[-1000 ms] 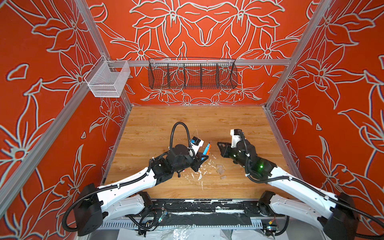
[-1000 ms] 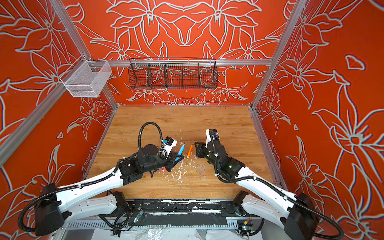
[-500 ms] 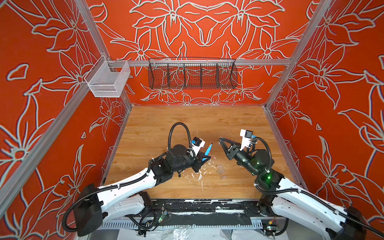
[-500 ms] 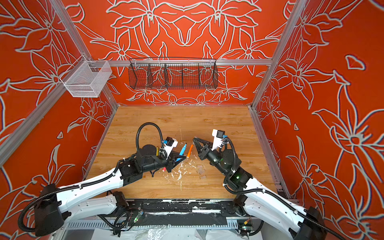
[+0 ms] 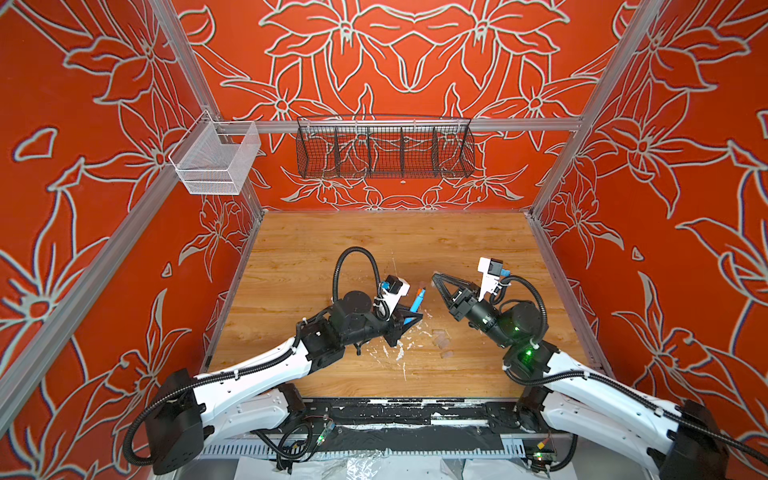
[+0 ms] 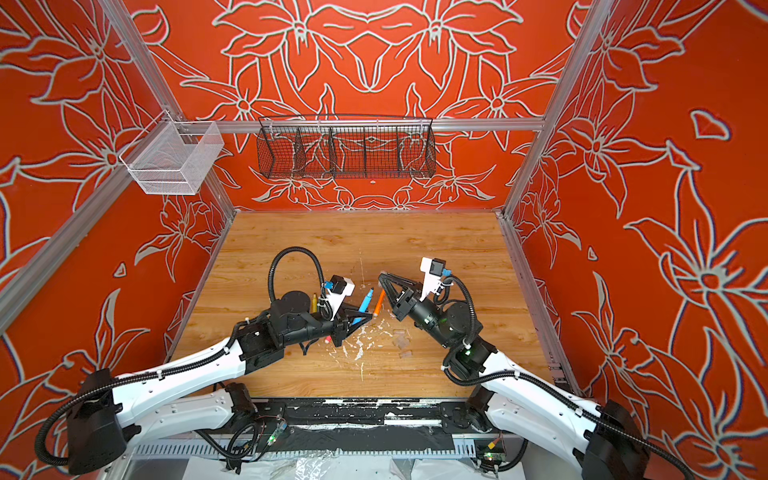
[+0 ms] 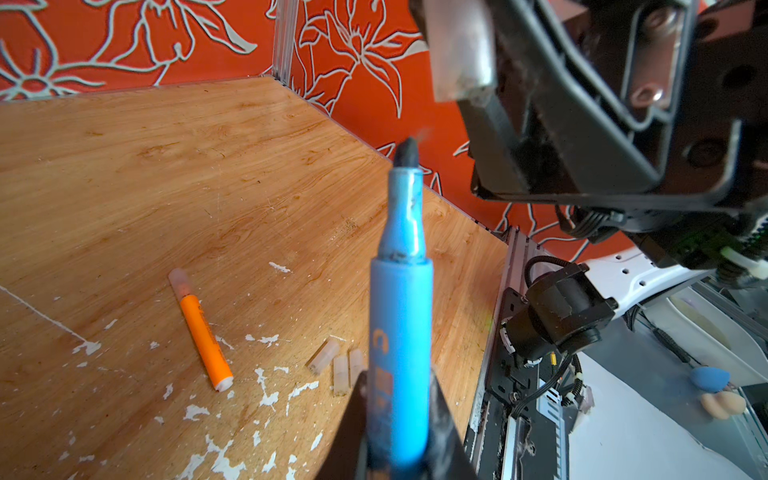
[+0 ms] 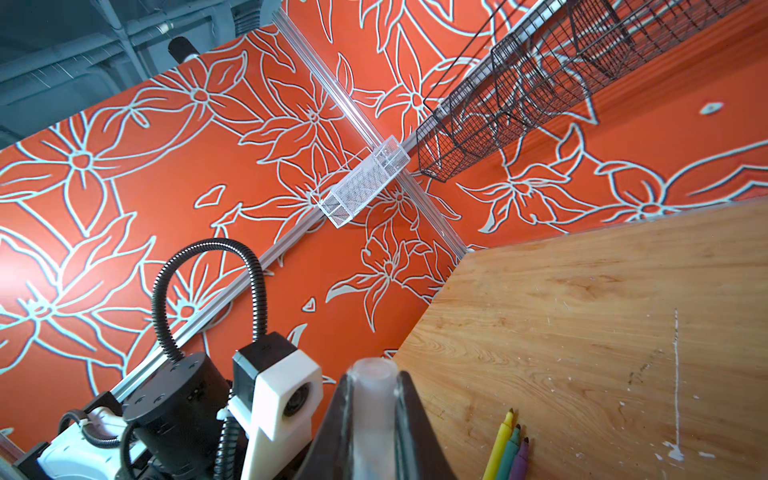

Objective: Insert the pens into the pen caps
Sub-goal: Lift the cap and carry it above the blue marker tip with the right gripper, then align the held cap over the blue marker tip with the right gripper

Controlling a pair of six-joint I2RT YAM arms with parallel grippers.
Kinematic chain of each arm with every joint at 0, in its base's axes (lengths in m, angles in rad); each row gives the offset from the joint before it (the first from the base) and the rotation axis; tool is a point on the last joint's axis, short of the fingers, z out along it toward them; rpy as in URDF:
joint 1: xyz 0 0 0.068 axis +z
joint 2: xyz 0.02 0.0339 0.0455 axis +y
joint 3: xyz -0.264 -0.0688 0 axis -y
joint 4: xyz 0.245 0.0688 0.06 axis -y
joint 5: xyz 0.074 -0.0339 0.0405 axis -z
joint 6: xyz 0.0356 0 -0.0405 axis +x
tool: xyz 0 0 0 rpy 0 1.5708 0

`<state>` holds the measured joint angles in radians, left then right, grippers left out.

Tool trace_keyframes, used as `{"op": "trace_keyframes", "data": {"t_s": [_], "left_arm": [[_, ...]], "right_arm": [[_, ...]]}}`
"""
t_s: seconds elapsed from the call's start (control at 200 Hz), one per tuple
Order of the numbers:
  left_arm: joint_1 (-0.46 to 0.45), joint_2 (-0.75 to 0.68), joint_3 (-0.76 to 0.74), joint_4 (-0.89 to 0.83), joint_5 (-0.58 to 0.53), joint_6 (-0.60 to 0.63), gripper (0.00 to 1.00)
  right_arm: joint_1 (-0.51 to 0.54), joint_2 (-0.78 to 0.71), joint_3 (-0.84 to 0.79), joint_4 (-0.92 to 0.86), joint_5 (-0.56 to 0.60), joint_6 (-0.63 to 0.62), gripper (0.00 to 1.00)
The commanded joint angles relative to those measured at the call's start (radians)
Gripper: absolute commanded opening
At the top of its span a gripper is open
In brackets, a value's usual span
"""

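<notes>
My left gripper (image 5: 411, 319) (image 7: 399, 384) is shut on the barrel of a blue pen (image 5: 417, 301) (image 7: 401, 332). The pen's uncapped dark tip points up and away, toward the right gripper. My right gripper (image 5: 434, 276) (image 8: 374, 388) hangs above the table, shut on a translucent pen cap (image 8: 373, 399) (image 7: 457, 45) whose open mouth sticks out past the fingertips. The cap and the pen tip are a short gap apart. An orange pen (image 7: 203, 336) (image 6: 378, 307) lies on the wood with a cap on. Three loose pen caps (image 7: 338, 365) lie beside it.
Yellow (image 8: 500, 442), green (image 8: 512, 451) and purple (image 8: 521, 459) pens lie side by side, uncapped, by the left arm. White paint flecks (image 5: 395, 353) dot the wooden table (image 5: 374, 249). A black wire basket (image 5: 384, 149) and a white mesh basket (image 5: 214, 162) hang on the walls.
The right gripper has risen from low over the table and turned, with the cap now facing the blue pen's tip. The left gripper has barely shifted, still holding the pen.
</notes>
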<state>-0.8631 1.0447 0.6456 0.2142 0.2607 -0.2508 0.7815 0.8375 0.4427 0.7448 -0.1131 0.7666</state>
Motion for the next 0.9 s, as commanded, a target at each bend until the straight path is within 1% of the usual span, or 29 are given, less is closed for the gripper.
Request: {"op": "trace_keyframes", "data": {"t_s": [0.0, 0.31, 0.896], "left_arm": [[0.004, 0.002, 0.007, 0.042, 0.019, -0.007, 0.0], [0.004, 0.005, 0.011, 0.043, 0.022, -0.02, 0.0], [0.004, 0.021, 0.017, 0.047, 0.032, -0.037, 0.0]], "right_arm": [[0.01, 0.01, -0.016, 0.075, -0.014, -0.005, 0.0], [0.013, 0.056, -0.03, 0.136, -0.027, 0.006, 0.0], [0.027, 0.07, -0.056, 0.171, -0.021, 0.012, 0.0]]}}
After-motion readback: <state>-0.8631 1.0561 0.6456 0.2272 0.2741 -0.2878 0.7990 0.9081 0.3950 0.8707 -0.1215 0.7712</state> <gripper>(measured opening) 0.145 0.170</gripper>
